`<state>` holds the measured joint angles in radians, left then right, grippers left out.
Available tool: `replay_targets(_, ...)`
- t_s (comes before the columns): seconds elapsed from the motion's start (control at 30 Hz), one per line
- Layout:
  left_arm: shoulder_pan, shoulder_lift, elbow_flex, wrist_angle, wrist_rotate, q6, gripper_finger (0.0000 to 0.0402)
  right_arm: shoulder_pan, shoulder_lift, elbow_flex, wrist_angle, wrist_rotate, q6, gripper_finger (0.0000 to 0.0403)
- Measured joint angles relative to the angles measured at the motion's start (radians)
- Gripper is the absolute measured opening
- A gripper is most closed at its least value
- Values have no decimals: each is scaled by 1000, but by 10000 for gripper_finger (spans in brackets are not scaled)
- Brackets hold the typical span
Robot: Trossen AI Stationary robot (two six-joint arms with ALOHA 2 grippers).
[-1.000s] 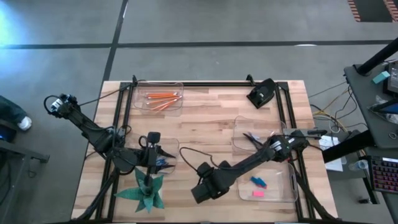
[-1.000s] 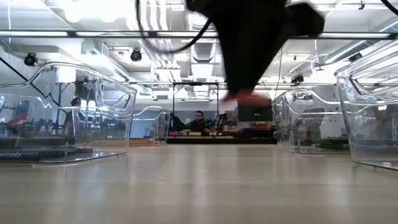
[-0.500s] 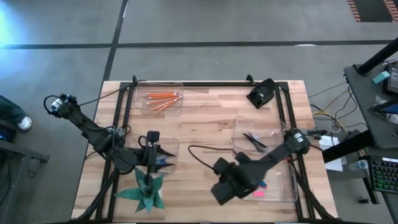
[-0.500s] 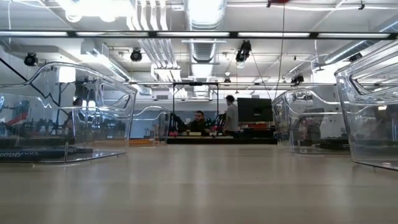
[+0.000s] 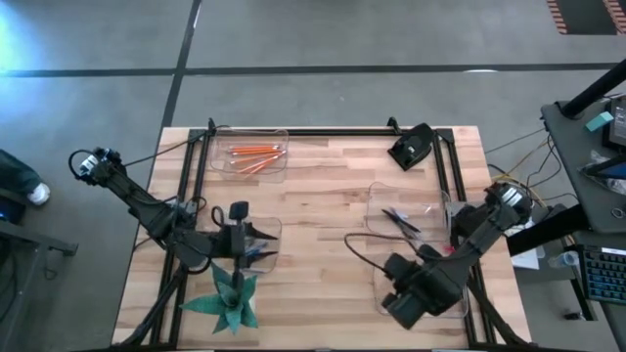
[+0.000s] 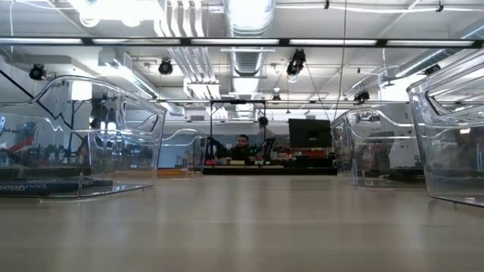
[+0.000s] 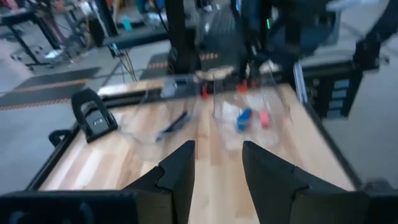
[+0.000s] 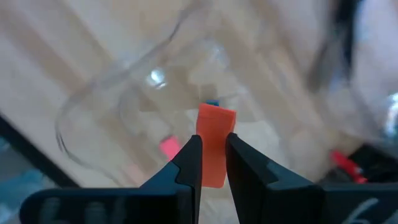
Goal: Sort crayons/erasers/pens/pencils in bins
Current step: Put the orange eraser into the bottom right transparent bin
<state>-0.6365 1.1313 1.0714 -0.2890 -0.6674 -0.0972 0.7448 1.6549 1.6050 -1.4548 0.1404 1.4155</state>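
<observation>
The right arm reaches in from the table's right edge, bent back toward the near right corner, its right gripper (image 8: 213, 163) clamped on an orange-red eraser (image 8: 214, 144). The left arm is raised along the near left side, its left gripper (image 7: 217, 167) parted and holding nothing.

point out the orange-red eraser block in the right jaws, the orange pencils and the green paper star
orange-red eraser block (image 8: 214, 144), right wrist view, on its flat face between the jaws
long thin orange pencils (image 5: 253, 152), high view, middle of the bundle in its clear bin
green spiky paper star (image 5: 231, 302), high view, on its centre
</observation>
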Motion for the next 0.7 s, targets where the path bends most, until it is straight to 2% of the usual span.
replay_targets(0.23, 1, 1, 0, 188, -36, 0, 121, 81, -149, -310, 298, -18, -2, 54)
replay_targets(0.5, 2, 1, 0, 425, -48, 0, 121, 110, -274, -632, 579, -17, -17, 54)
replay_targets(0.7, 2, 1, 0, 516, -47, 0, 121, 113, -332, -806, 823, -18, -92, 54)
